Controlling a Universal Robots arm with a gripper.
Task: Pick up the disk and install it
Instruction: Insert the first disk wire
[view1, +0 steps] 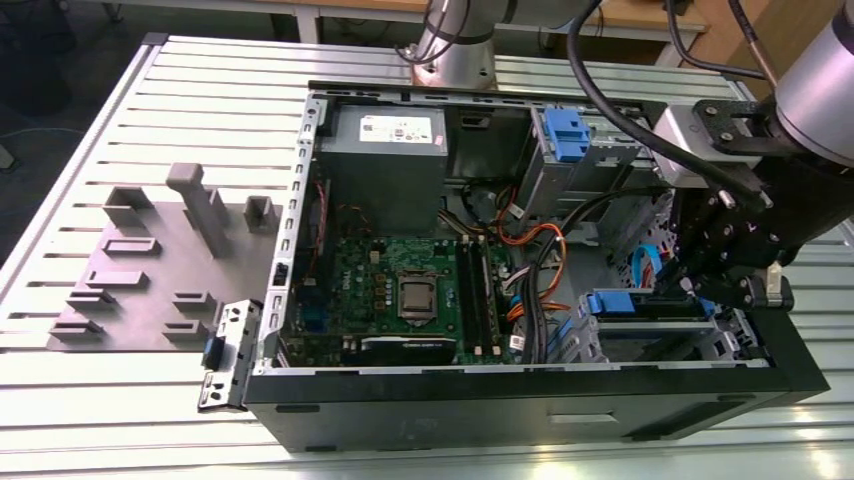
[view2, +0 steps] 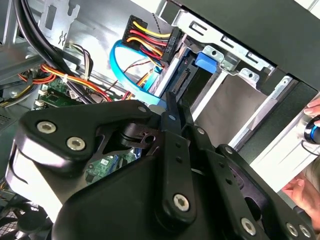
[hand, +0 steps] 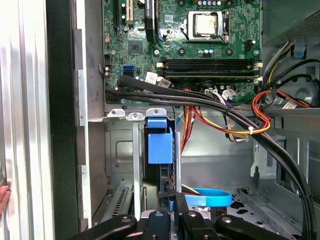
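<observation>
The disk (view1: 650, 304) sits in the drive cage at the case's front corner, on the exterior view's right, its blue bracket (hand: 160, 142) facing the motherboard. In the second wrist view I see the disk's (view2: 179, 82) connector end and its blue tab (view2: 207, 58). My gripper (view1: 691, 288) reaches down into the case right beside it. In both wrist views the black fingers (view2: 173, 112) meet in a narrow tip at the disk's end, shut with nothing seen between them. My gripper (hand: 169, 201) stands just off the disk's dark edge (hand: 159, 172).
A blue data cable (view2: 125, 67) and coloured power wires (hand: 235, 127) run beside the cage. Black cable bundles (hand: 200, 97) cross above it. The motherboard (view1: 400, 290) and power-supply box (view1: 387, 160) fill the case's other side. A person's hand (view2: 300, 190) is outside the case. A grey fixture plate (view1: 147, 270) lies outside.
</observation>
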